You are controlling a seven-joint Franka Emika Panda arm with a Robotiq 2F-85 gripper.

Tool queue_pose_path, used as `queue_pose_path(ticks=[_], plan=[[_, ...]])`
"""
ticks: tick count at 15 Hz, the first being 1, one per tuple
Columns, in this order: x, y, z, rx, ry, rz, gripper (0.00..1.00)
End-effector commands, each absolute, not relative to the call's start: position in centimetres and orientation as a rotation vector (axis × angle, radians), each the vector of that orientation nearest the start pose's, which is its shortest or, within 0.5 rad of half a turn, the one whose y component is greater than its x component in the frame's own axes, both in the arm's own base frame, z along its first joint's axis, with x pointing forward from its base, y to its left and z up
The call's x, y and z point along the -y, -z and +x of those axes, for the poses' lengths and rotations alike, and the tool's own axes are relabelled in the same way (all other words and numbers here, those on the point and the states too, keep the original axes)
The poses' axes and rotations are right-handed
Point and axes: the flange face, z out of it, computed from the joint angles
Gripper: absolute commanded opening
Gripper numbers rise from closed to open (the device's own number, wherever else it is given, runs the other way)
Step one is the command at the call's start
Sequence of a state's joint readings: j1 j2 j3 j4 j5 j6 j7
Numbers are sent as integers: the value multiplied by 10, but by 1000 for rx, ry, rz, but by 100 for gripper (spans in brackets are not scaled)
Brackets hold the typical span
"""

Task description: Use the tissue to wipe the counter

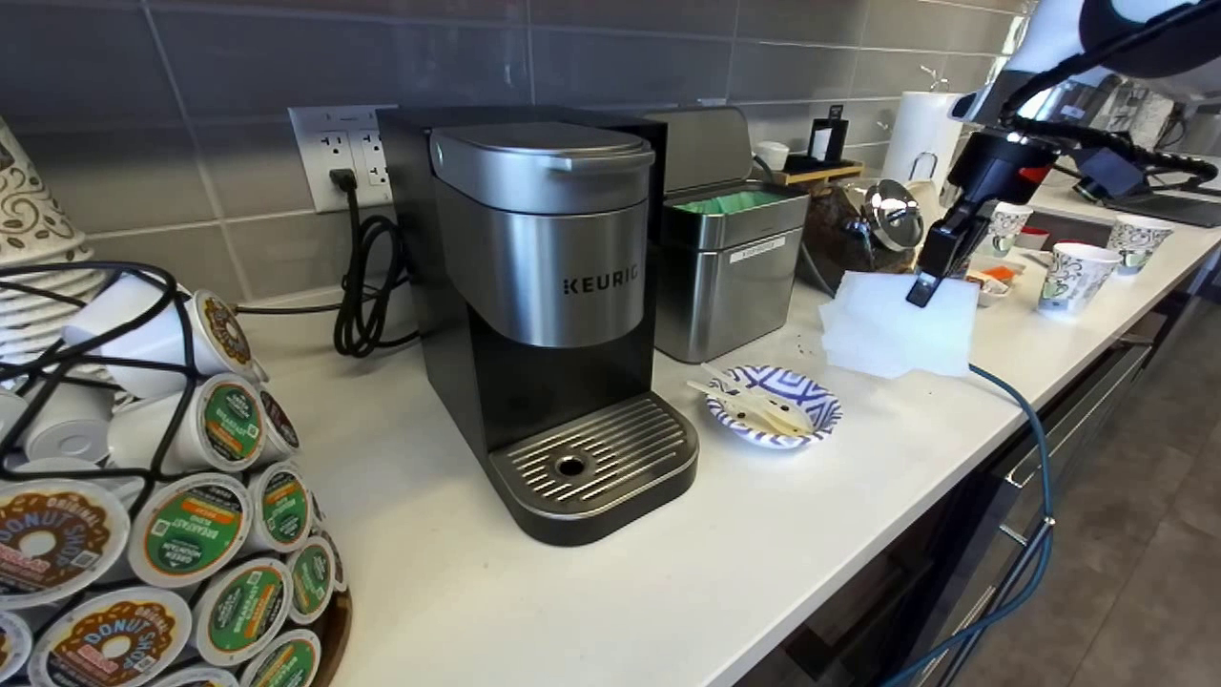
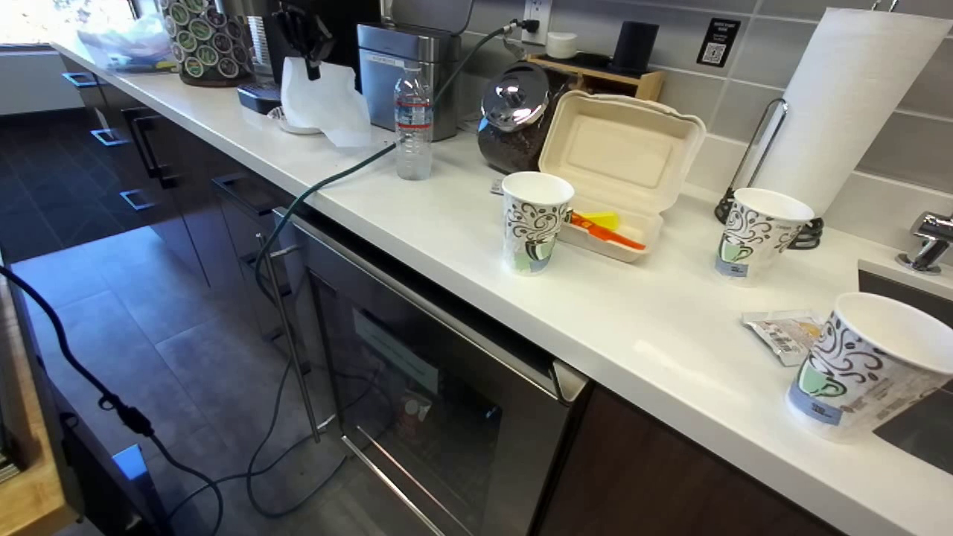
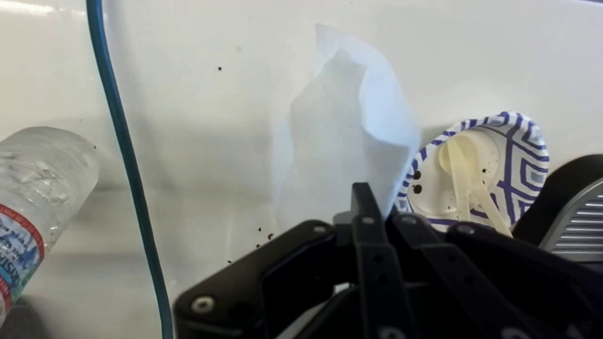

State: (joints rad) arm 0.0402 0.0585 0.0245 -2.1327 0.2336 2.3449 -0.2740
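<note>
Black two-fingered end effector (image 1: 921, 290) gripping thin white paper tissue (image 1: 887, 334). Tissue hangs beneath, inside front edge of long white bench (image 1: 610, 601).

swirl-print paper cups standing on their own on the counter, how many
3: one cup by the open takeout box, another cup in front of the paper towel roll, a third cup beside the sink. More may be hidden.

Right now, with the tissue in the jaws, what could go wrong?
Sweeping toward the patterned plate could knock it and spill its utensils. The blue cable crosses the counter and might snag, perhaps tipping the bottle close by. The thin tissue, pinched at one spot, might tear under drag.
</note>
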Motion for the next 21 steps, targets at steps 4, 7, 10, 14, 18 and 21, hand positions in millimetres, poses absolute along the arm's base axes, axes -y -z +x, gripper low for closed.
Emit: queue_pose_path(ticks=[4, 7, 10, 14, 18, 21], plan=[[-35, -370, 579, 207, 171, -3108, 0], [-37, -372, 576, 230, 184, -3075, 1], [-37, -371, 578, 230, 185, -3075, 1], [-47, -348, 605, 259, 266, -3054, 0], [-59, -324, 631, 275, 375, -2992, 0], [-65, -304, 640, 240, 308, -2947, 0]])
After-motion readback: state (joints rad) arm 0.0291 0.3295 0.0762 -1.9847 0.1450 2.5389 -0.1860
